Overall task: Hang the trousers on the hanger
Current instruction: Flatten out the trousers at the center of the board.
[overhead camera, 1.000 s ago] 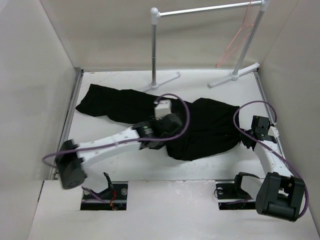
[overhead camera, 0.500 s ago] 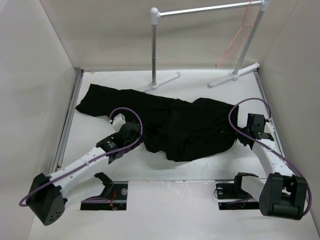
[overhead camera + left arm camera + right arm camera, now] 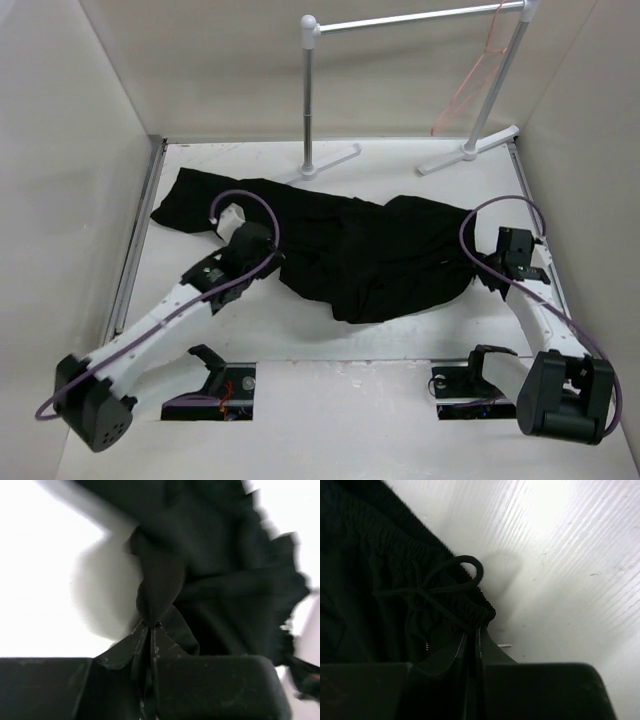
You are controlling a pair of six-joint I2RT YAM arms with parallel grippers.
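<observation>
Black trousers [image 3: 380, 262] | left pincer [image 3: 150, 626] newly clamped on them | right pincer [image 3: 474, 630] unchanged

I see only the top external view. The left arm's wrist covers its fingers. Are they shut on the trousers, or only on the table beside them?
Observer: On the trousers. In the left wrist view the left gripper is shut, with a pointed fold of the trousers pinched between its tips.
Operator: And the right one, which part does it hold?
Observer: The right gripper is shut on the edge of the elastic waistband.
Operator: Is anything else near its tips?
Observer: A drawstring loop lies free just above them, partly over the white table.
</observation>
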